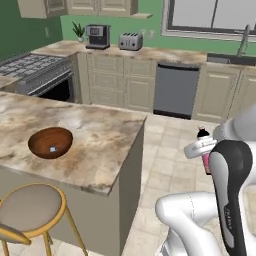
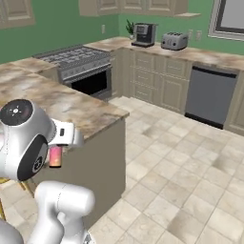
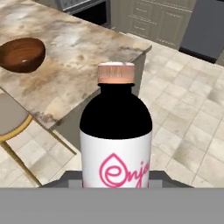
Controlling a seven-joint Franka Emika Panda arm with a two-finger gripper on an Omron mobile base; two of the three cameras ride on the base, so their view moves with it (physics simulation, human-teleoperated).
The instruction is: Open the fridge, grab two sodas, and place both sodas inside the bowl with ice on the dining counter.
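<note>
My gripper [image 1: 203,150] is shut on a soda [image 3: 116,131], a dark bottle with a pinkish cap and a white label with pink script. The hand hangs over the tiled floor, to the right of the dining counter's [image 1: 100,135] corner. The soda's dark top and pink body [image 1: 206,162] show beside my arm, and its pink body [image 2: 55,156] also shows under the hand in the right base view. The reddish-brown bowl [image 1: 50,142] sits on the marble top well to the left, with a small pale piece inside; in the hand view the bowl [image 3: 21,53] lies at the upper left. The fridge is out of view.
A round stool [image 1: 32,205] stands against the counter's near side. A stove [image 1: 35,70], a dishwasher [image 1: 175,90], a toaster [image 1: 130,41] and a coffee machine [image 1: 98,36] line the far wall. Open tiled floor [image 2: 181,167] lies to the right.
</note>
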